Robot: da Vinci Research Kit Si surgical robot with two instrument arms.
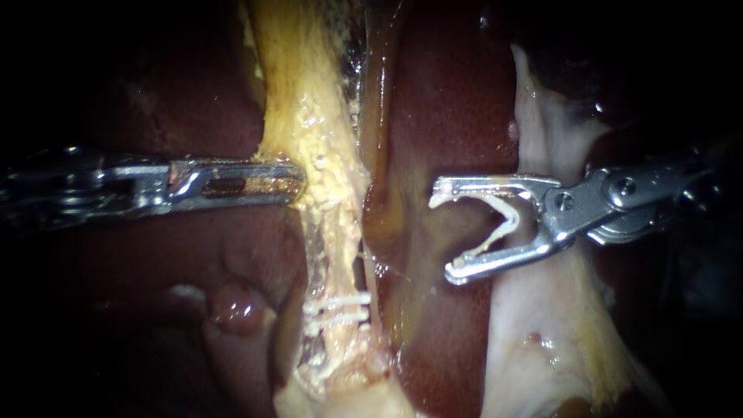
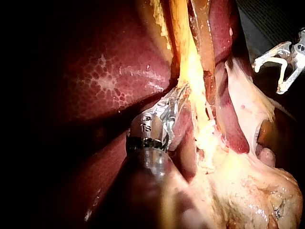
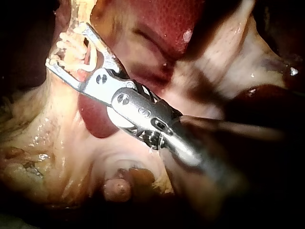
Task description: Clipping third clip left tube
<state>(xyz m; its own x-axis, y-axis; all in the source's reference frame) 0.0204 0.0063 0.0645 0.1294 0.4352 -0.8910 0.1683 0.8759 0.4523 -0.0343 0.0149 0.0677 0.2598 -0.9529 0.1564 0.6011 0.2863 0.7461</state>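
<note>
Two clips [image 1: 338,308] sit on the left tube [image 1: 321,139]; the left tool [image 1: 292,183] pinches that tube; the right tool [image 1: 443,234], standing wide, holds the third clip [image 1: 507,220] beside the tube, not yet applied.

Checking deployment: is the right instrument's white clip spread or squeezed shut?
Spread: white V-shaped clip legs diverge, held by silver right instrument, around nothing.

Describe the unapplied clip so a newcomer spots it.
Start at the dark red liver mid-view. Over it sit the spread jaws of the right instrument; the clip is the white V held between them. The two other clips cross the yellowish tube.
</note>
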